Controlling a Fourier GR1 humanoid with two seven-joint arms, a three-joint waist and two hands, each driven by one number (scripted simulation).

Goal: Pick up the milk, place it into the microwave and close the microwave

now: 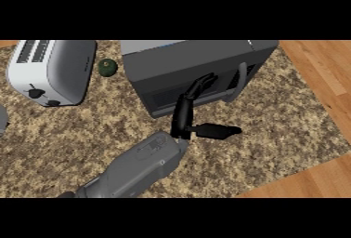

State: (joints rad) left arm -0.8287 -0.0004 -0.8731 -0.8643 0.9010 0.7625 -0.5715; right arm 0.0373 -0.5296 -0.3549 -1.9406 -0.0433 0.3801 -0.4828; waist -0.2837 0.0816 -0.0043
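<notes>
Left robot hand (183,122), fingers straight and thumb spread, touches the microwave (198,58) door (165,93) left of its handle (240,79); milk unseen, presumably inside; advise pushing squarely until the door seats flush.

Singles throughout.
One microwave (185,65), one toaster (51,69), one dark green fruit (107,67), one left hand (182,118) on one grey forearm (144,165), one grey rim (2,118) cut by the left edge.

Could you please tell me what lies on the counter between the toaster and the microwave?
In the head view, a small dark green round item lies between the toaster and the microwave, towards the back of the counter.
</notes>
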